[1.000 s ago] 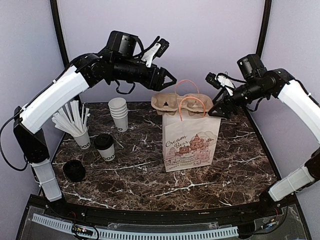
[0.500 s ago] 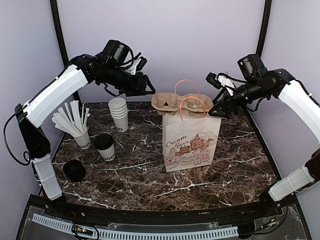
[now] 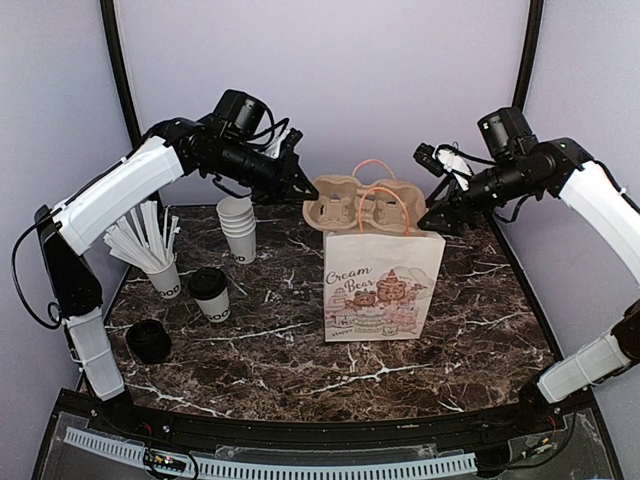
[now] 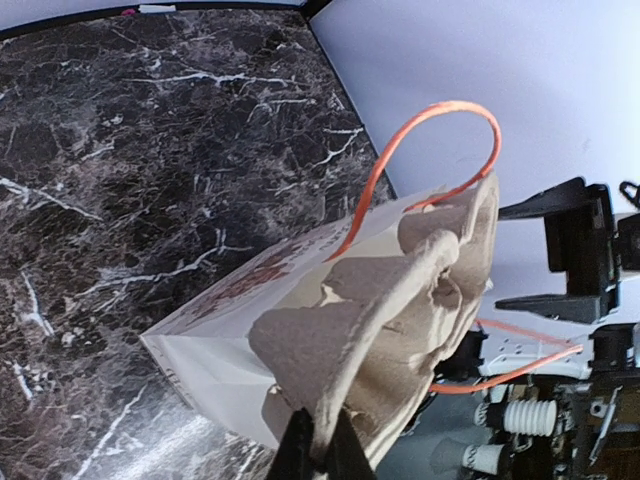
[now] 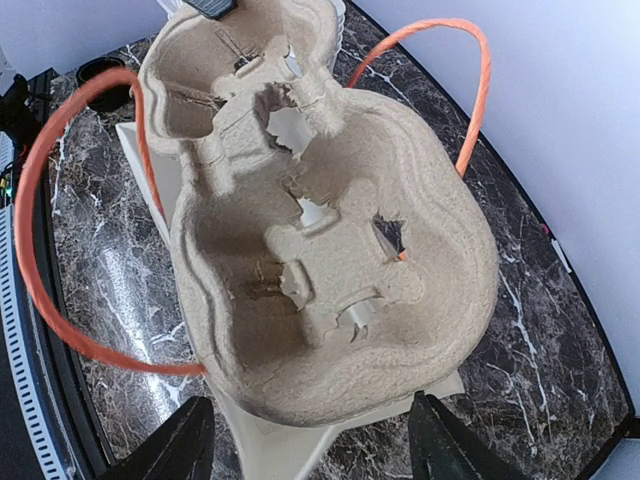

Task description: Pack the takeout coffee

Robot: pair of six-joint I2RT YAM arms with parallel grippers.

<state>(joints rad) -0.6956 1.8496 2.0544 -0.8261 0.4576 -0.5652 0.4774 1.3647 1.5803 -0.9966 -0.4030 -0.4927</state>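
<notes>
Atop the paper bag (image 3: 380, 290), my left gripper (image 3: 300, 186) pinched the cup carrier (image 3: 352, 200) at nine o'clock; my right gripper (image 3: 434, 220) gaped at three. The takeout coffee (image 3: 210, 293) stood well apart, also toward nine; tugging sideways could topple the bag.

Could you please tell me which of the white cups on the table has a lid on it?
The lone cup in front of the nested stack wears a black lid; the stack is open-topped and the third cup holds straws.

Paper bag (image 3: 383, 290) mouth: covered by the cup carrier (image 3: 352, 205).
Takeout coffee (image 3: 211, 297) lettering: too small to read.
Right claw (image 5: 310, 408) fingers: cropped by the lower edge.
</notes>
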